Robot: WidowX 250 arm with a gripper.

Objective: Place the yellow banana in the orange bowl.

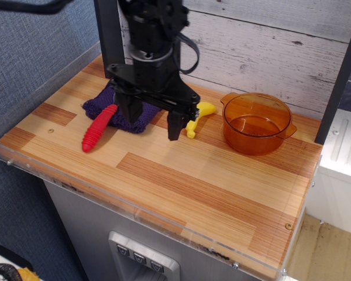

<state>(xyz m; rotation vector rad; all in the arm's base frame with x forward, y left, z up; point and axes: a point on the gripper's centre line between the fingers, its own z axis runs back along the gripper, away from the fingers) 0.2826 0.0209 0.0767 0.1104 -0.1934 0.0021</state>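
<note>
Banana (200,113): yellow, one, partly hidden behind the gripper (152,117); only its right end and lower tip show. It lies on the wooden tabletop (210,181), at 9 o'clock from the single orange bowl (257,123), apart from it. Arm hangs vertical, fingers spread, pinching nothing. One red ridged handle (97,127) rests against one purple cloth (121,107) at 9 o'clock.

One raised front view angles down over the wooden tabletop (222,181) (mid-distance)
</note>
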